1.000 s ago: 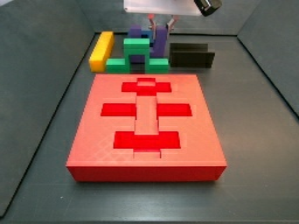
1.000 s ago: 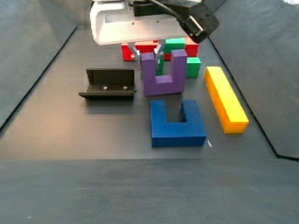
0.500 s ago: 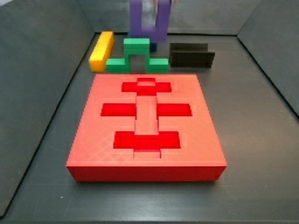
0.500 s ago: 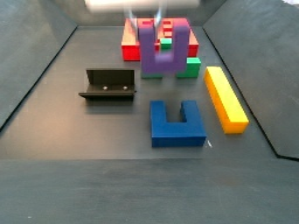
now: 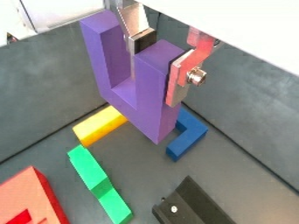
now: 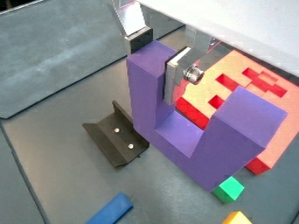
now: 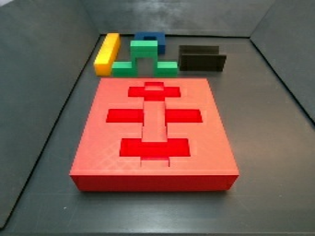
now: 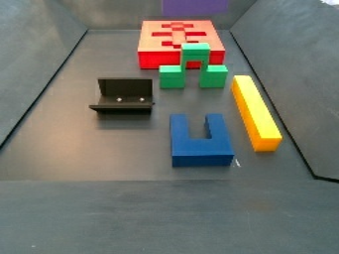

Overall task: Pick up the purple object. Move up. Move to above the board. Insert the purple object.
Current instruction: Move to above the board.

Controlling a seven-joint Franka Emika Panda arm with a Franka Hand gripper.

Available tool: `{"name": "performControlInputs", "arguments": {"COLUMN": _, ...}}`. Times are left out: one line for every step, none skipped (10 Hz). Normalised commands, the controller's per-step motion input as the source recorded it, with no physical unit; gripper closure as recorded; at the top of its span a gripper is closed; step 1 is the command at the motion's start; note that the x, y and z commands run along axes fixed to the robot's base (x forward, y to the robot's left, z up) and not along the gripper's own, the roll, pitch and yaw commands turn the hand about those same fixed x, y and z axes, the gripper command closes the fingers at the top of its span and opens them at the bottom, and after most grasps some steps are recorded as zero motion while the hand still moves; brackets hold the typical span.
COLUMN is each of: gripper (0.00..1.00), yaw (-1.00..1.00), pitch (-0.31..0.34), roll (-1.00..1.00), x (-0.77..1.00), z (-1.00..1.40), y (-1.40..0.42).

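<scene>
Clamping one prong of the purple object, the gripper hangs airborne.

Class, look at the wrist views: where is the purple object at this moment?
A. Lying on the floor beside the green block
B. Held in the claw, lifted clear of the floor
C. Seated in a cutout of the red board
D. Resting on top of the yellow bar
B: in both wrist views the claw grips one prong of the purple object, which hangs above the floor.

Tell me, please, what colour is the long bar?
Yellow bar, clearest in a side view.
</scene>
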Motion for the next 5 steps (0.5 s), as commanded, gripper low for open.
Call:
{"name": "performControlInputs", "arguments": {"gripper": 1.0, "yaw": -0.47, "pitch": 0.091, "roll": 0.03, "x": -0.23, "z": 0.23, "y": -1.4}}
{"name": "performControlInputs", "arguments": {"gripper": 1.0, "yaw": -0.38, "pitch": 0.069, "roll": 0.1, "x": -0.25, "z": 0.23, "y": -1.4}}
{"name": "performControlInputs", "arguments": {"gripper": 1.0, "yaw": -0.27, "pitch": 0.032, "roll": 0.1, "x": -0.25, "z": 0.23, "y": -1.4}}
{"name": "performControlInputs", "arguments": {"gripper": 1.0, "yaw": -0.15, "pitch": 0.013, "roll": 0.04, "x": -0.26, "z": 0.23, "y": -1.4}}
{"name": "performControlInputs", "arguments": {"gripper": 1.0, "yaw": -0.04, "pitch": 0.031, "roll": 0.0, "x": -0.25, "z": 0.24, "y": -1.4}}
